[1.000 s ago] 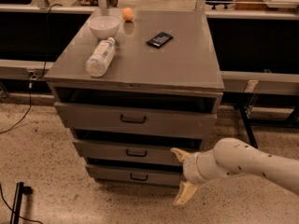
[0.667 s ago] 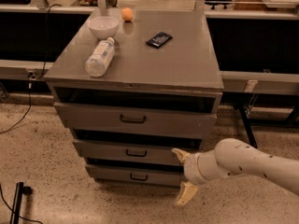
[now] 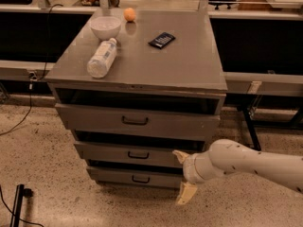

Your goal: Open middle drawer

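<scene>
The grey metal cabinet (image 3: 142,70) has three drawers. The middle drawer (image 3: 109,152) has a flat front and a small dark bar pull (image 3: 138,155); a dark gap shows above its front. My gripper (image 3: 183,178) is at the lower right, in front of the drawers' right end, to the right of the pull and apart from it. Its two cream fingers are spread, one finger (image 3: 180,156) up by the middle drawer's right end, the other down by the lowest drawer (image 3: 118,176). It holds nothing.
The top drawer (image 3: 94,119) has a wider handle. On the cabinet top lie a plastic bottle (image 3: 102,58), a white bowl (image 3: 105,26), an orange (image 3: 129,14) and a dark packet (image 3: 162,40). Black benches stand behind. A cable (image 3: 19,122) runs on the speckled floor at left.
</scene>
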Controlling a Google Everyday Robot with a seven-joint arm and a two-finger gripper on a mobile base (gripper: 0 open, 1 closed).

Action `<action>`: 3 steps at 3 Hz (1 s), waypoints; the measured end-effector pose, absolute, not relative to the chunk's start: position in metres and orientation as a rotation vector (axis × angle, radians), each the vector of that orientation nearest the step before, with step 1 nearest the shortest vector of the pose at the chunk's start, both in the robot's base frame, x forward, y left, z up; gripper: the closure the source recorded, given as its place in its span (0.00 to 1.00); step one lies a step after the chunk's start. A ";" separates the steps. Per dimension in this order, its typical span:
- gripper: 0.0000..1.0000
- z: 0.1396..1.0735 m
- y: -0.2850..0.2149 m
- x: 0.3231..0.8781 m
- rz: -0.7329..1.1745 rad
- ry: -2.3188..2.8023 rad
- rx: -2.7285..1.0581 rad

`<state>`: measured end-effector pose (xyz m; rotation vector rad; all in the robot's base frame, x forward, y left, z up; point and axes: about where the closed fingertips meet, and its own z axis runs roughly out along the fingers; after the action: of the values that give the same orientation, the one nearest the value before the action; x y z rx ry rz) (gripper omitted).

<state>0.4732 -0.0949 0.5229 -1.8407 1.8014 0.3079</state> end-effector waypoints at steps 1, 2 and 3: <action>0.00 0.501 -0.097 0.491 0.292 1.796 -1.851; 0.00 0.483 -0.096 0.508 0.302 1.762 -1.842; 0.00 0.466 -0.095 0.527 0.315 1.730 -1.847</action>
<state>0.5274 -0.0947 0.4657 -1.8466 1.7295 0.3148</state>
